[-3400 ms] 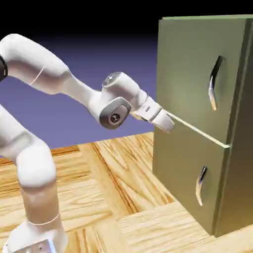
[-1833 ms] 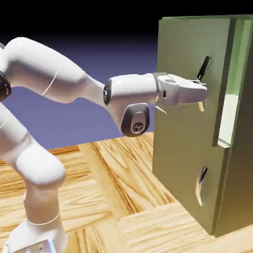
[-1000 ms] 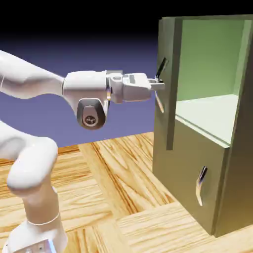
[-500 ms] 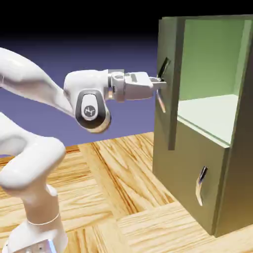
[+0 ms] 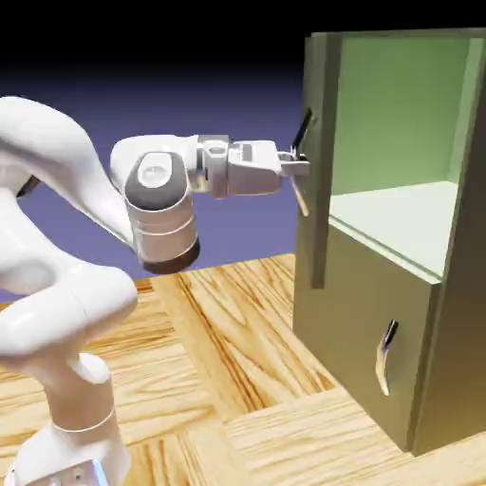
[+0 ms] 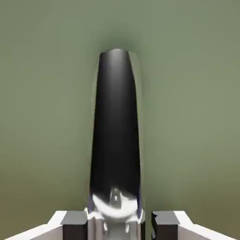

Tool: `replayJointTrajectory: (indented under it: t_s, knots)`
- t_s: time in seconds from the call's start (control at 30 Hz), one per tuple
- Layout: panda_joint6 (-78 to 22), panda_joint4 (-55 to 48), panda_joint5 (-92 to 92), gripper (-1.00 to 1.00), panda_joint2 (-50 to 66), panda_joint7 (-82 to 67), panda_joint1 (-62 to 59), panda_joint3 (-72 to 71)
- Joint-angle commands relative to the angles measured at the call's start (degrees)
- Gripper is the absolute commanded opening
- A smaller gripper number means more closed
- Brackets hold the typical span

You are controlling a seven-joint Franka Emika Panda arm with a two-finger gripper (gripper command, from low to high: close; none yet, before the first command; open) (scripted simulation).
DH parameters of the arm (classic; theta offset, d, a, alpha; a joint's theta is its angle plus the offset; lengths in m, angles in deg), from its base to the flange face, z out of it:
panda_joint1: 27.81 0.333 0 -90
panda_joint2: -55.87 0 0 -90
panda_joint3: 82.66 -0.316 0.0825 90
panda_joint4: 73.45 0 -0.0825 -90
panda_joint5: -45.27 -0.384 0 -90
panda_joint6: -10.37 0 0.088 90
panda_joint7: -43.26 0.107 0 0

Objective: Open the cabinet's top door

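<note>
The white two-finger gripper [image 5: 296, 165] is closed around the curved silver-and-dark metal handle [image 6: 116, 136] of the top door. In the hand view the handle stands between the small grey fingertips [image 6: 75, 226], right up beside the left-hand one; a narrow strip of green shows between it and the right-hand one. From the grip, the handle's black upper part runs up the hand view, with bright reflections where it meets the fingertips. In the exterior view its pale lower part hangs below the fingers.

Just beyond the fingertips is the top door [image 5: 324, 218], a tall, flat olive-green panel. It fills the hand view behind the handle. It stands open, swung out from its cabinet, its long side edge showing in the exterior view.

Behind the hand, toward the exterior view's left, the jointed white arm [image 5: 162, 223] with dark joint bands leads back and down to its white base [image 5: 71, 470], well below the hand.

Past the open door, farther to the exterior view's right, is the tall, boxy olive-green cabinet [image 5: 465, 342]. Its pale green upper compartment [image 5: 403, 119] is exposed, with a lighter, flat floor [image 5: 399, 218]. Below the hand's level, the shorter olive-green lower door [image 5: 365, 304] is closed and carries a smaller curved metal handle [image 5: 383, 359], apart from the gripper. Well beneath the hand spreads the light wood-grain tabletop [image 5: 228, 351]. Farthest off, behind arm and cabinet, is the plain blue-violet backdrop [image 5: 237, 228], darkening to black at the top.
</note>
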Motion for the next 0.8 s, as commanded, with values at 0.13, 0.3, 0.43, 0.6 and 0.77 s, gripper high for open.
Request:
replayJointTrajectory:
  t_s: [0.13, 0.3, 0.43, 0.6, 0.77]
  knots:
    - [-12.49, 1.71, 6.94, -1.0, -6.39, 4.79, 9.7, 4.56]
    - [-24.55, 3.32, 7.96, -1.0, -10.49, 3.88, 20.08, 7.37]
    - [-34.51, 4.92, 5.45, -1.0, -14.65, 1.21, 27.92, 7.74]
    - [-46.96, 6.51, 0.08, -1.0, -20.66, -1.95, 36.22, 5.02]
    - [-59.42, 6.87, -6.31, -1.0, -26.06, -3.85, 43.22, -0.91]
